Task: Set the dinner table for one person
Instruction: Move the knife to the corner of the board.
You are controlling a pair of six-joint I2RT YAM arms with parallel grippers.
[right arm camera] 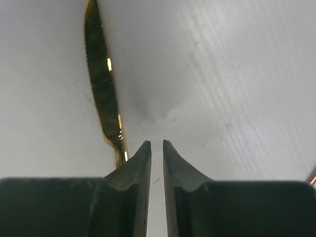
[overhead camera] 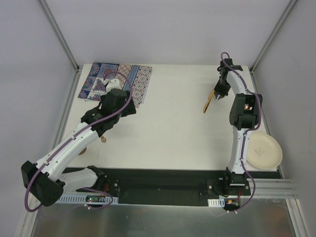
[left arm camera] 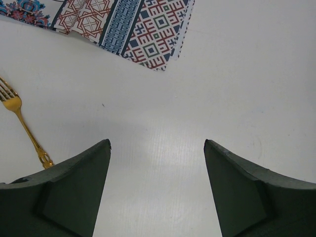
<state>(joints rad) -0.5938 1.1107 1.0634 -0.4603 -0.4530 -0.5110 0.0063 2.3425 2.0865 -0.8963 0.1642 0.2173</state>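
Note:
The white dinner table (overhead camera: 168, 133) carries a blue-and-red patterned placemat (overhead camera: 118, 81) at its far left, whose corner (left arm camera: 148, 29) fills the top of the left wrist view. My left gripper (left arm camera: 157, 142) hovers open over bare tabletop just below that corner (overhead camera: 116, 116), nothing between its fingers. A gold fork (left arm camera: 22, 121) lies to its left, and only its handle end (overhead camera: 103, 139) shows from above. At the far right, my right gripper (overhead camera: 217, 95) points down beside a gold knife (overhead camera: 208, 104). In the right wrist view the jaws (right arm camera: 157, 143) stand shut to a thin slit, empty. The knife (right arm camera: 101, 79) runs alongside the left finger.
A cream plate (overhead camera: 264, 150) sits at the near right edge beside the right arm. A small brownish thing (overhead camera: 82, 149) peeks out under the left arm. Aluminium rails (overhead camera: 64, 106) edge the table, with grey walls behind.

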